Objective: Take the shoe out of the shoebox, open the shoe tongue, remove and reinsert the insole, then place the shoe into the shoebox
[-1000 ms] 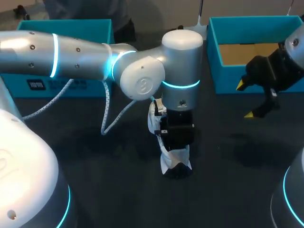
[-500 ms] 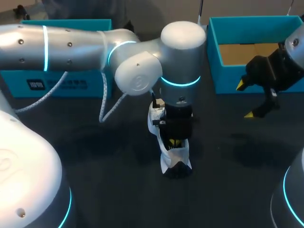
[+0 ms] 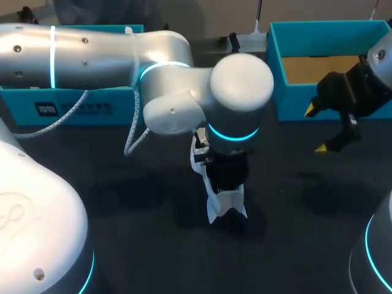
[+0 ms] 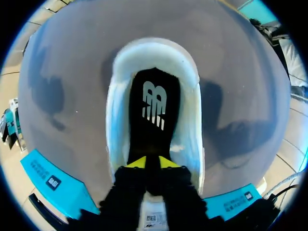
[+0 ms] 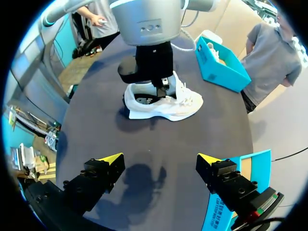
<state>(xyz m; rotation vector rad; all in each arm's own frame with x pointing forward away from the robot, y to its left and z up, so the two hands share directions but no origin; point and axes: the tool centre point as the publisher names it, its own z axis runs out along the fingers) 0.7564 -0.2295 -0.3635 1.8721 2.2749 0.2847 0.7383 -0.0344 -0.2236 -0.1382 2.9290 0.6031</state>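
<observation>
White shoe [image 5: 185, 105] is set on the counter [image 3: 122, 202], its black insole [image 4: 153, 110] pinched by the left fingers [image 4: 137, 162]; the right fingers [image 5: 111, 159] are held apart near the teal shoebox [image 3: 275, 67].

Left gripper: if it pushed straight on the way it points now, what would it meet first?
Most likely the black insole inside the white shoe. The left gripper sits at the shoe's opening, but how near it is to the insole is unclear.

our left arm [image 3: 92, 55] comes in from the left and reaches past the middle, elbow bent. left wrist [image 3: 240, 92] points straight down. left gripper [image 4: 153, 162] sits low, yellow tips almost together. our right arm [image 3: 381, 61] is at the right edge. right gripper [image 5: 159, 161] is raised and angled down toward the middle, fingers spread wide.
</observation>
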